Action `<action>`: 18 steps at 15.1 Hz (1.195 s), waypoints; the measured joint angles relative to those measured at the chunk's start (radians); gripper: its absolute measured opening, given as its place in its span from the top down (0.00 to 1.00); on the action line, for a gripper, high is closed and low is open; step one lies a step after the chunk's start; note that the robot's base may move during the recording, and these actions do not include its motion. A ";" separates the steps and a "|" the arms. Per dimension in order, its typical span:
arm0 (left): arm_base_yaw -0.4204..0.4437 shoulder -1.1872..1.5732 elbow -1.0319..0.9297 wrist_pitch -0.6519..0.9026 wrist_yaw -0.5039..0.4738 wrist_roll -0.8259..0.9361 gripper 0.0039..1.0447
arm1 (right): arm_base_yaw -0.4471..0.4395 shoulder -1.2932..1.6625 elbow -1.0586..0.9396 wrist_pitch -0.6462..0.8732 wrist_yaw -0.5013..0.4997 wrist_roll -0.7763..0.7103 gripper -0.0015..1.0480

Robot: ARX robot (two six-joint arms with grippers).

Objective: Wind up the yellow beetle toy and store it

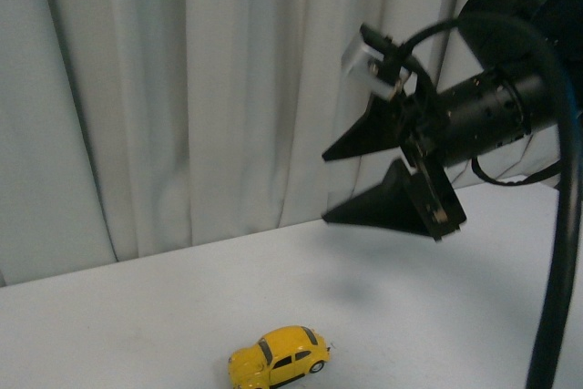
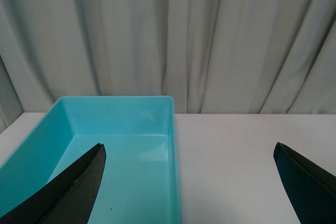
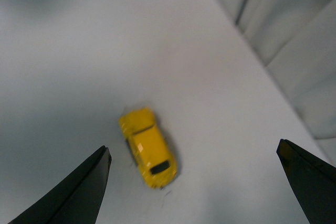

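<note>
The yellow beetle toy (image 1: 278,359) stands on its wheels on the white table (image 1: 137,316) well back from the front edge. It also shows, blurred, in the right wrist view (image 3: 147,147), between the jaws and apart from both. My right gripper (image 1: 325,187) is open and empty, held high above the table to the right of and above the toy; in its own view (image 3: 193,153) the jaws stand wide apart. My left gripper (image 2: 189,153) is open and empty, above the right wall of a turquoise bin (image 2: 174,129). The left gripper does not show in the front view.
White curtains (image 1: 182,88) hang close behind the table's far edge. The right arm's black cable (image 1: 556,298) runs down the right side of the front view. The turquoise bin holds nothing that I can see.
</note>
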 joint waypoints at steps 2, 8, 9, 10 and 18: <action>0.000 0.000 0.000 0.000 0.001 0.000 0.06 | 0.038 0.087 0.025 -0.215 0.111 -0.314 0.06; 0.000 0.000 0.000 0.000 0.001 0.000 0.06 | 0.094 0.267 0.142 -0.211 0.298 -0.620 0.06; 0.000 0.000 0.000 0.000 0.001 0.000 0.06 | 0.111 0.298 0.177 -0.203 0.305 -0.625 0.06; 0.000 0.000 0.000 0.000 0.000 0.000 0.06 | 0.124 0.326 0.198 -0.201 0.315 -0.628 0.06; 0.000 0.000 0.000 0.000 0.001 0.000 0.06 | 0.226 0.481 0.238 -0.206 0.400 -0.631 0.06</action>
